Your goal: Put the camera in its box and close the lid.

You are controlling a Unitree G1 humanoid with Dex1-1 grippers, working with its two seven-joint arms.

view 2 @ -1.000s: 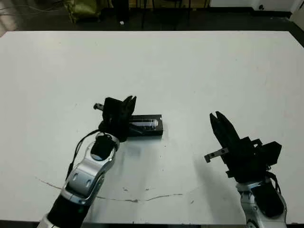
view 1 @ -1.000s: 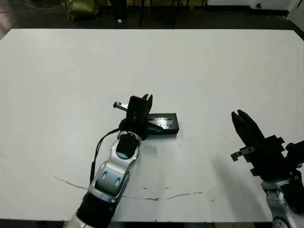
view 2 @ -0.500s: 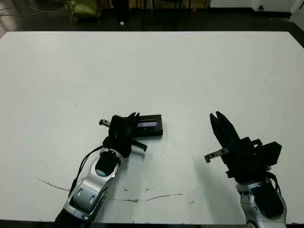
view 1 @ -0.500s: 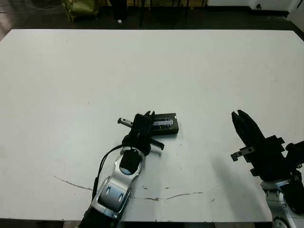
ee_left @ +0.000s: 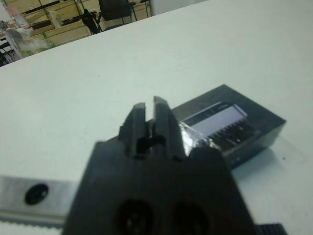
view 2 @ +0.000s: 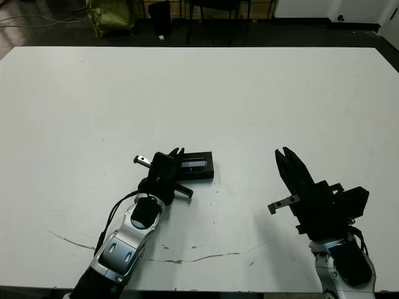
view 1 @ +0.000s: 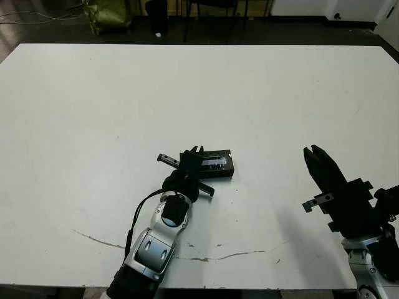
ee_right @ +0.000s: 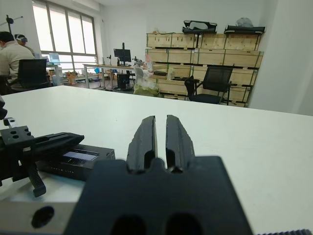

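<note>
The box [view 1: 222, 172] lies near the table's middle with the lid [view 1: 217, 162] flat on top, its glossy window strip [ee_left: 220, 122] facing up. The camera is hidden from every view. My left gripper [view 1: 194, 151] is shut and low over the table, its fingertips at the box's left end; I cannot tell whether they touch it. Nothing shows between its fingers [ee_left: 139, 111]. My right gripper [view 1: 313, 151] is shut and hovers well to the right of the box, holding nothing. The right wrist view shows the box [ee_right: 78, 161] with the left gripper [ee_right: 73, 139] beside it.
A thin dark scratch line [view 1: 212, 256] runs along the white table [view 1: 262, 93] near the front edge. Chairs and a bag [view 1: 107, 12] stand on the floor beyond the far edge. A person [ee_right: 12, 51] sits far off in the right wrist view.
My left gripper has come down and back toward me, from above the box's left end to low beside it. The head camera has tilted a little. Box and right arm are unmoved.
</note>
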